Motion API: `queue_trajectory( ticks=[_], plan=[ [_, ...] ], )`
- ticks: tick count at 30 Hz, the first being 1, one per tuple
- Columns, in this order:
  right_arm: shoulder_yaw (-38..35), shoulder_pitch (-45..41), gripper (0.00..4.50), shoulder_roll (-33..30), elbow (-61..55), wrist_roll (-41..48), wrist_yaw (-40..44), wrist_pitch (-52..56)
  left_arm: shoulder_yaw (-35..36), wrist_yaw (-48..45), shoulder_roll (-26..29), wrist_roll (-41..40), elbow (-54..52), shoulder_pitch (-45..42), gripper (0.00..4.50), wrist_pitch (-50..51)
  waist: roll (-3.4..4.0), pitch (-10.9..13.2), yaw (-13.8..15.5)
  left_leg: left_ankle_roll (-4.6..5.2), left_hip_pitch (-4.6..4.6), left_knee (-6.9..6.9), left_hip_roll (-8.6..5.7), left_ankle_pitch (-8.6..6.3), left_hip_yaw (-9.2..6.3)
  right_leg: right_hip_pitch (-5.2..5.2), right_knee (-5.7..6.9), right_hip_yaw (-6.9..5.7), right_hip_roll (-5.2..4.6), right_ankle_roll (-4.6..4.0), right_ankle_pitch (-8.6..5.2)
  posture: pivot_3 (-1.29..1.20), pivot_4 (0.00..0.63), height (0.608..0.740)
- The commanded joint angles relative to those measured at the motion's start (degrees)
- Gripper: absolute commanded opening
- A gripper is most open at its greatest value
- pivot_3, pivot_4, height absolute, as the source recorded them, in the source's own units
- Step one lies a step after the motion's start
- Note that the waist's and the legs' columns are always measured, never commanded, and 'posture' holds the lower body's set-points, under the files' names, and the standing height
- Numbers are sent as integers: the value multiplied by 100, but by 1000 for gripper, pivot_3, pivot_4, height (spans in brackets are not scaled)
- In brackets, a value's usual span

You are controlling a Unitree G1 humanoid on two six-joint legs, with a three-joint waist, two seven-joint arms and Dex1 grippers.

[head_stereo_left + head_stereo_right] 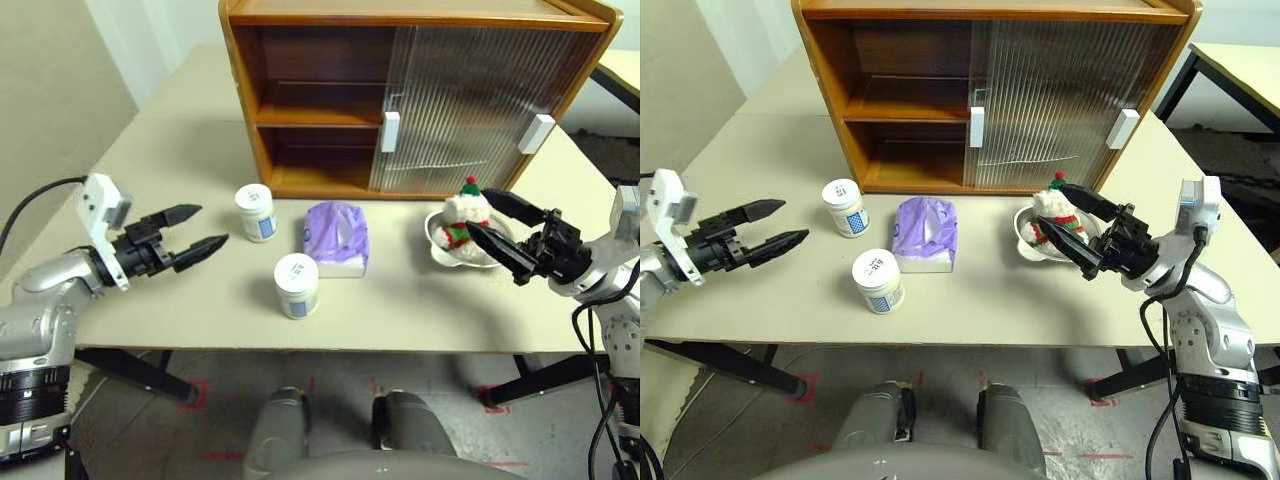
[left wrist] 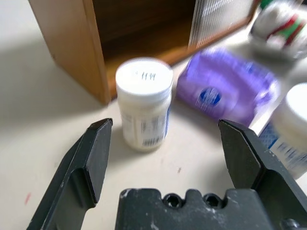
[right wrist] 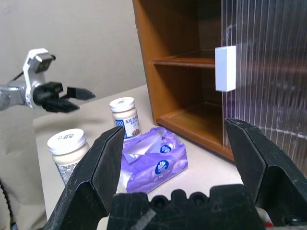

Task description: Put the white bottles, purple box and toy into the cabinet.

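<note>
White bottles (image 1: 255, 211): standing on table (image 1: 180, 150), cabinet (image 1: 400, 90) open at left.
Left gripper (image 1: 195, 238): fingers wide, empty.
Right gripper (image 1: 497, 232): fingers wide, empty.
Advice: straddle the nearer bottle squarely before closing.

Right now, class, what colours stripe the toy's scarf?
Red and green; the toy shows best in the left eye view.

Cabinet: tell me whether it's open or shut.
Open on its left half. The cabinet shows bare shelves there; both ribbed sliding doors are pushed to the right half.
</note>
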Motion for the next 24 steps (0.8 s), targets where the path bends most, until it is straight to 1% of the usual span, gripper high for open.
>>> queue_trajectory(
  ticks=[1, 5, 11, 15, 24],
  plan=[
    [11, 14, 4500, -44, -131, -11, -24, 46, -354, 232, -200, 415, 501, -208, 4473, -481, 1, 1, 3, 0, -3, 0, 1, 0, 0, 0, 0, -1, 1, -1, -1, 52, 48, 740],
    [-14, -23, 4500, -76, -150, -12, -61, 42, -603, 397, -418, 678, 1010, -444, 4473, -862, -5, 3, -9, 0, -8, 0, 0, 0, 0, 2, 0, -6, 2, -1, -2, 36, 42, 740],
    [-16, 81, 4500, -13, -247, -10, -138, -5, -914, 718, -769, 1148, 2132, -901, 4473, -1559, -11, 1, -19, 1, -10, 2, 0, 0, 1, 2, 0, -7, 4, 1, -2, 29, 37, 740],
    [-24, 102, 4500, -11, -292, -3, -176, -1, -979, 816, -864, 1272, 2576, -1096, 4473, -1797, -19, -2, -31, 1, -10, 3, 0, 0, 0, 3, 0, -10, 5, 1, -2, 14, 32, 740],
    [-105, 155, 4500, -65, -326, 23, -211, -16, -1162, 728, -930, 1383, 3193, -1365, 4473, -2073, -21, -4, -36, 1, -13, 4, -1, 0, -1, 3, 0, -16, 4, 2, -1, 6, 24, 740]
  ],
)
